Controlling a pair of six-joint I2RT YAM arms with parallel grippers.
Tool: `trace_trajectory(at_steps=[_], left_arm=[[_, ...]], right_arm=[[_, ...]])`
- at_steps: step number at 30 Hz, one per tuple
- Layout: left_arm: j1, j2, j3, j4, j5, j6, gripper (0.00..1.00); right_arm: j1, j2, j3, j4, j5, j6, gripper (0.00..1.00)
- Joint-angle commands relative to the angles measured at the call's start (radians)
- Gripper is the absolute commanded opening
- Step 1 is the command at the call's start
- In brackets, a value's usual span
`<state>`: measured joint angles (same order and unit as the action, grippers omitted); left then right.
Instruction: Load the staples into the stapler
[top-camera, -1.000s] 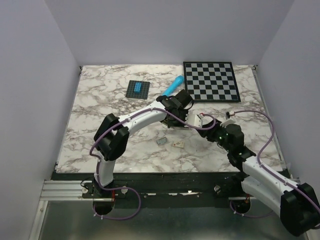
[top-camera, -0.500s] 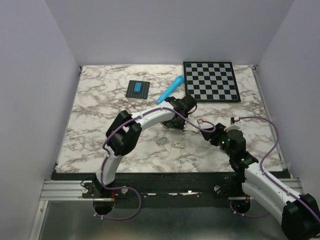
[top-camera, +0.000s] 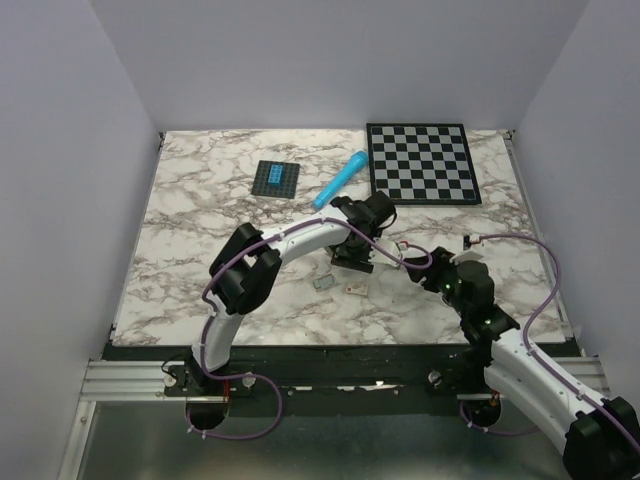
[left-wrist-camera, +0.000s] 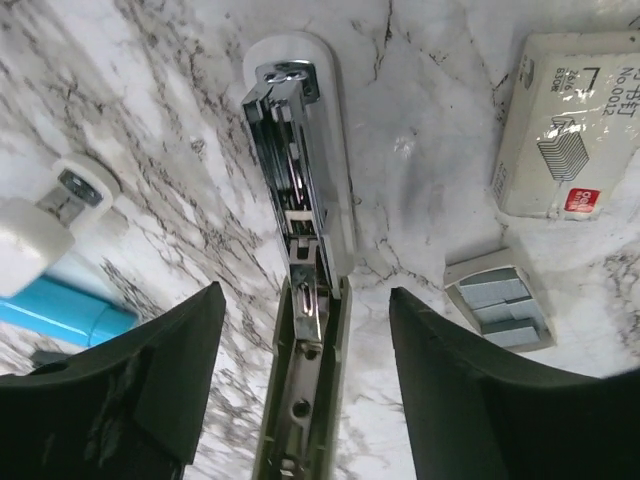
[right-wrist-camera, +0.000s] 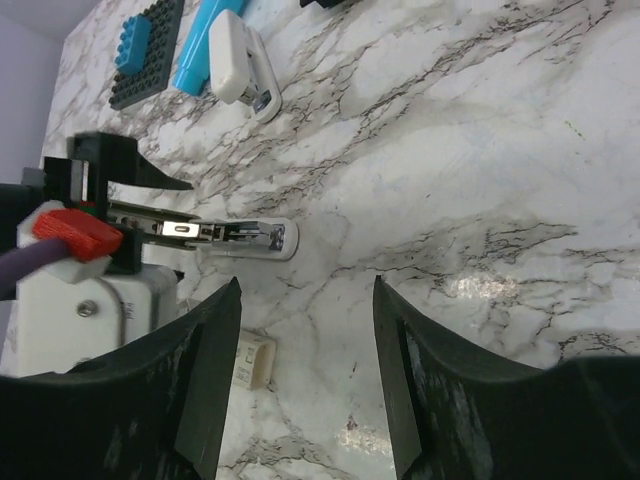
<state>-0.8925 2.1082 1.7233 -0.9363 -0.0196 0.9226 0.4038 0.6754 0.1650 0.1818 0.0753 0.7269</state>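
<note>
- Marble table (top-camera: 200, 230) in a grey-walled booth. Top cam shows a checkerboard (top-camera: 420, 162), blue cylinder (top-camera: 340, 180) and brick plate (top-camera: 276, 178) toward the far side.
- L wrist cam: stapler (left-wrist-camera: 335, 170) lies flat on the marble, swung open, shiny rail (left-wrist-camera: 295, 140) facing up over the white base.
- L gripper (left-wrist-camera: 305, 295): fingers spread, one each side of the stapler's near half, marble showing in both gaps. No pinch.
- Staples (left-wrist-camera: 497, 300): grey strips in a small open tray on the table, near the stapler but apart from it, not in the rail.
- Box (left-wrist-camera: 565, 120) sits just beyond the tray. Its label shows only on L wrist cam.
- Top cam: L gripper (top-camera: 353, 258) covers most of the stapler. Staples (top-camera: 324, 283) are only a small grey patch on its near side, box (top-camera: 356, 289) just beside.
- R wrist cam: R gripper (right-wrist-camera: 306, 285) fingers wide apart, nothing btwn them, bare marble below.
- Same cam gives the stapler (right-wrist-camera: 245, 238) side-on, w/ L gripper's black frame over its far end.
- It also shows a white block (right-wrist-camera: 240, 65) w/ a metal tip right beside the cylinder. Top cam hides that behind the L arm.
</note>
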Motion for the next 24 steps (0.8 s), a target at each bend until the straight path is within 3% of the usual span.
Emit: trace_trajectory(at_steps=[1,3,5,9,13,20,24], left_arm=[[-0.006,-0.157,-0.04,0.086,-0.006,-0.044,0.8],[0.0,-0.2,-0.083,0.152,-0.008,-0.091,0.87],[0.018,-0.272,-0.129,0.224,-0.008,-0.14,0.88],[0.061,-0.419,-0.226,0.329,-0.011,-0.312,0.89],[0.089,-0.655,-0.378,0.488,-0.093,-0.535,0.98],[0.11,-1.006,-0.617,0.654,-0.279,-0.858,0.99],[0.112,-1.161,-0.7,0.636,-0.383,-1.005,0.99]], right_arm=[[0.0,-0.02,0.028,-0.03,0.024,-0.078,0.66],[0.0,-0.019,0.056,-0.038,-0.002,-0.125,0.72],[0.0,-0.014,0.073,-0.042,-0.031,-0.174,0.78],[0.0,0.032,0.155,-0.071,-0.098,-0.256,0.84],[0.0,0.13,0.252,-0.084,-0.193,-0.342,0.87],[0.013,0.479,0.523,-0.179,-0.448,-0.521,0.88],[0.084,0.7,0.681,-0.301,-0.453,-0.628,0.88]])
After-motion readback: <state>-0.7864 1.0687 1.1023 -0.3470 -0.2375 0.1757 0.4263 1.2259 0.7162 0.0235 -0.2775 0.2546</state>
